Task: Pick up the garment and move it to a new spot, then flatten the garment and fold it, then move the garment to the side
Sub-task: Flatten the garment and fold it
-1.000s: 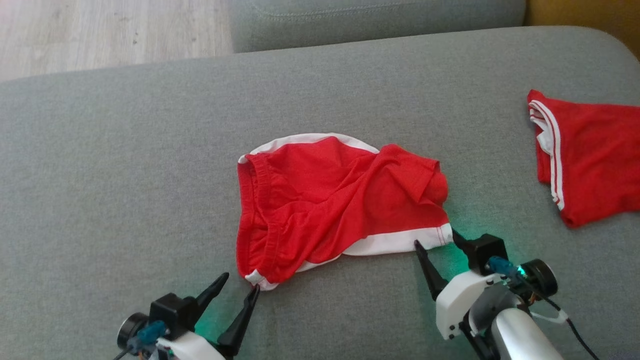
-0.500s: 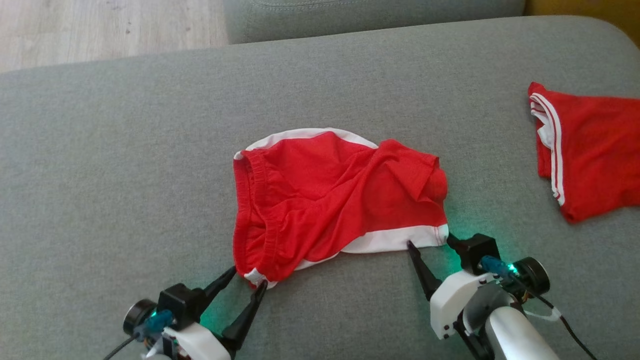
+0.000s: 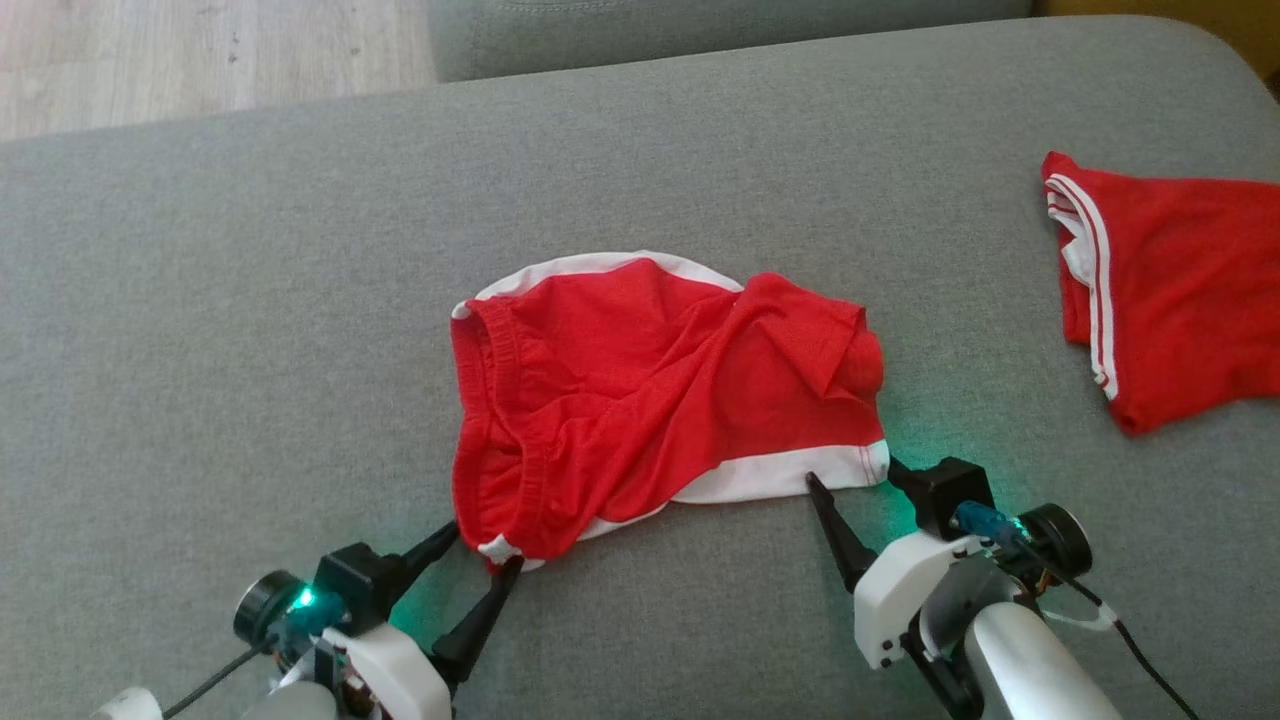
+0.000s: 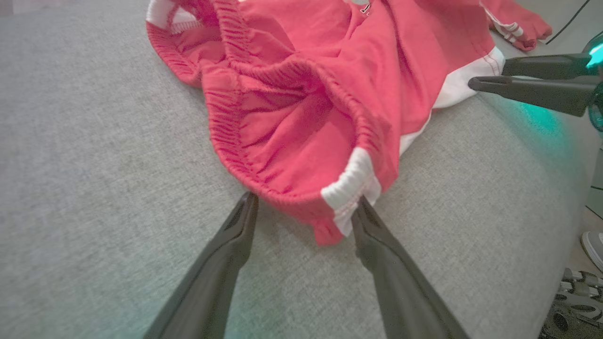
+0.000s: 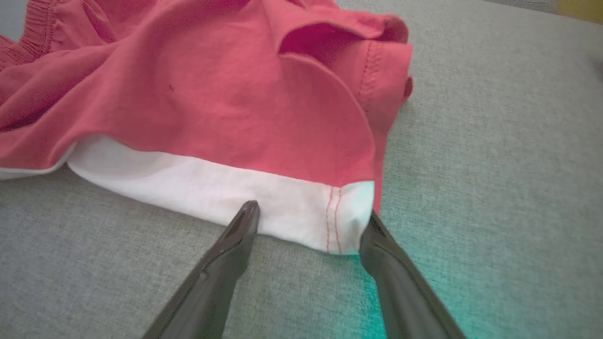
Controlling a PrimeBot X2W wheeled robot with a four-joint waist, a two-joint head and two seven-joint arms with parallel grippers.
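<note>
Red garments: two. Centre garment (image 3: 650, 400), white-trimmed; second garment (image 3: 1170, 290) at the right edge.
Grippers: two. Left gripper (image 3: 485, 545), right gripper (image 3: 850, 470).
Dark fingers (image 3: 835, 535): four, two per gripper.
Grey sofa cushions: two. Seat cushion (image 3: 250, 300), back cushion (image 3: 700, 30).

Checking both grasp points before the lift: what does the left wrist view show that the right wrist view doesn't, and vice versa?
Left wrist view: the white-tabbed waistband corner between the fingers of the open left gripper, the right gripper at the far hem, and a second red garment beyond. Right wrist view: the white hem corner with its red stitch lines close between that arm's open fingers, and a gaping leg opening. Shared: the red shorts on the grey cushion.
</note>
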